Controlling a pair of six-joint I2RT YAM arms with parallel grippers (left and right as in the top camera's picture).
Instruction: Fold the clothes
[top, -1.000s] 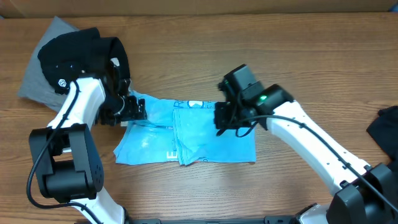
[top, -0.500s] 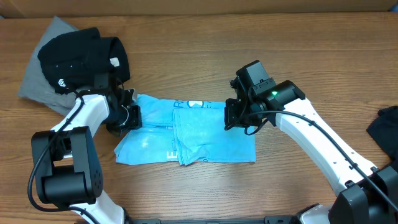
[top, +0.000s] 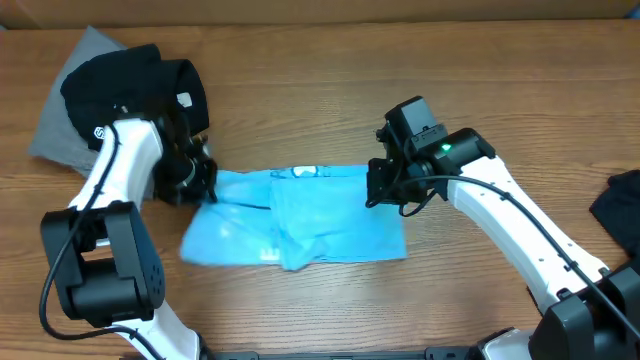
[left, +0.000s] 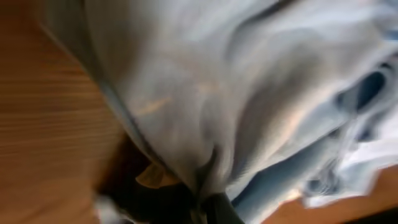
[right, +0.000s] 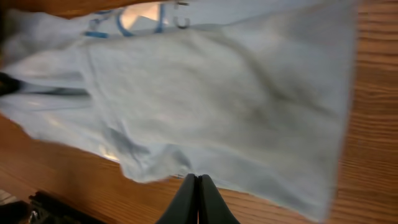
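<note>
Counting the cloth gives four pieces: one blue shirt (top: 300, 215), one black shirt (top: 120, 90) heaped on one grey shirt (top: 60, 120), and one dark cloth (top: 620, 205) cut off by the frame edge. Two grippers work on the table (top: 300, 80), both at the blue shirt, which lies flat and partly folded between them. The left gripper (top: 200, 183) is closed on that shirt's near edge. In its blurred wrist view the pale fabric (left: 205, 93) gathers into a pinch right at the gripper's tip (left: 208, 202) and spreads away ahead of it. The black and grey pile sits just behind this gripper, on the far side from the blue shirt. The right gripper (top: 378, 195) has its jaws pressed fully together with no gap. In its wrist view the tips (right: 198, 183) hover well above the shirt, and the cloth (right: 217, 93) stretches out ahead of them. No fabric is caught between those jaws. The dark cloth lies well apart, to the right of the right gripper, out past its arm.
</note>
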